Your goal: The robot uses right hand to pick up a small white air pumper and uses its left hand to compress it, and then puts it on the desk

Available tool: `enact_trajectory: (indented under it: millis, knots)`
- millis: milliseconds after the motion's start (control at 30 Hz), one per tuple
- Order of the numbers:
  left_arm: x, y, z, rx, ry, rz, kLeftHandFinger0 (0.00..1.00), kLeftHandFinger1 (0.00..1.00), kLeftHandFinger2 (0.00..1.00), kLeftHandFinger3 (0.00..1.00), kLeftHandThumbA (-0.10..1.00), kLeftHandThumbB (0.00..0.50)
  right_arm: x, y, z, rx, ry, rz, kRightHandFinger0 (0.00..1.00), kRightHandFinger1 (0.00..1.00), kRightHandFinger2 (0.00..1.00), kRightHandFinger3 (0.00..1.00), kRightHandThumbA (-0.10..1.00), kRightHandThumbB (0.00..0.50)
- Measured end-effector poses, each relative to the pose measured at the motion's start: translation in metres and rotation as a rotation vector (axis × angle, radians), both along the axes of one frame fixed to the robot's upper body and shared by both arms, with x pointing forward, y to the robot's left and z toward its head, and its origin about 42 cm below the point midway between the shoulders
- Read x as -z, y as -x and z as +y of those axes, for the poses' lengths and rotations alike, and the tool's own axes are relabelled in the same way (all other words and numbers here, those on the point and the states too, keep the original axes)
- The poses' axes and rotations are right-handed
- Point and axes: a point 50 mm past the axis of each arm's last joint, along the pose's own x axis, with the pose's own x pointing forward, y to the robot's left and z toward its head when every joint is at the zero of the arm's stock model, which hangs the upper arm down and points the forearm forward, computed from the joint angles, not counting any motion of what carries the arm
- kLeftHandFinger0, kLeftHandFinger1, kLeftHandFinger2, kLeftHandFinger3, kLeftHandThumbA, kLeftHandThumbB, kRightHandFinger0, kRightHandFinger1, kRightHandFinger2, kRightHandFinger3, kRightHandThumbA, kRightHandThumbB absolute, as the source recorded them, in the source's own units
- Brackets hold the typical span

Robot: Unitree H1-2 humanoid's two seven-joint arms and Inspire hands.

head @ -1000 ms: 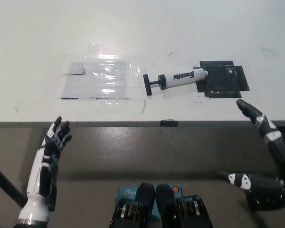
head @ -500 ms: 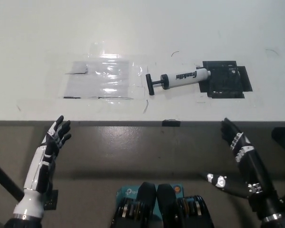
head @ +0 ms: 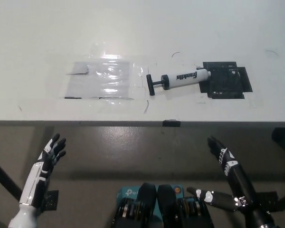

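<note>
The small white air pumper (head: 179, 78) lies on the white desk (head: 142, 38), its black T-handle to the left and its nozzle end on a black patch (head: 225, 80). The handle rod is extended. My black right hand (head: 224, 176) hangs open below the desk edge at the lower right, well short of the pumper. My white left hand (head: 43, 165) rests open at the lower left, also below the desk edge. Neither hand touches anything.
A clear taped plastic sheet (head: 102, 80) lies on the desk left of the pumper. A small black tab (head: 171, 123) sits on the desk's front edge. Grey floor (head: 133, 147) shows beneath the desk.
Both hands have dropped lower and nearer to my body. The right hand came back from the desk edge. The pumper has not moved.
</note>
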Motion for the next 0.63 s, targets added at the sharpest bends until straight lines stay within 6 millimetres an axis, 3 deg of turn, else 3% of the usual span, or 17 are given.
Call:
enact_trajectory:
  millis: [67, 167, 233, 433, 633]
  knots:
    - [0.001, 0.002, 0.000, -0.001, -0.001, 0.003, 1.00, 1.00, 1.00, 1.00, 1.00, 0.227, 0.001, 0.002, 0.002, -0.007, -0.004, 0.001, 1.00, 1.00, 1.00, 1.00, 1.00, 0.235]
    - [0.003, 0.005, 0.001, -0.003, -0.004, 0.010, 1.00, 1.00, 1.00, 1.00, 1.00, 0.235, 0.003, 0.005, 0.005, -0.014, -0.014, 0.008, 1.00, 1.00, 1.00, 1.00, 1.00, 0.190]
    - [0.003, 0.005, 0.001, -0.003, -0.006, 0.009, 1.00, 1.00, 1.00, 1.00, 1.00, 0.233, 0.002, 0.006, 0.006, -0.017, -0.018, 0.004, 1.00, 1.00, 1.00, 1.00, 1.00, 0.211]
    - [0.002, 0.004, 0.000, -0.003, -0.015, 0.006, 1.00, 1.00, 1.00, 1.00, 1.00, 0.229, -0.014, 0.009, 0.006, 0.003, -0.034, -0.048, 1.00, 1.00, 1.00, 1.00, 1.00, 0.181]
    - [0.003, 0.004, -0.001, -0.002, -0.013, 0.007, 1.00, 1.00, 1.00, 1.00, 1.00, 0.246, -0.006, 0.012, 0.002, 0.035, -0.031, -0.024, 1.00, 1.00, 1.00, 1.00, 1.00, 0.239]
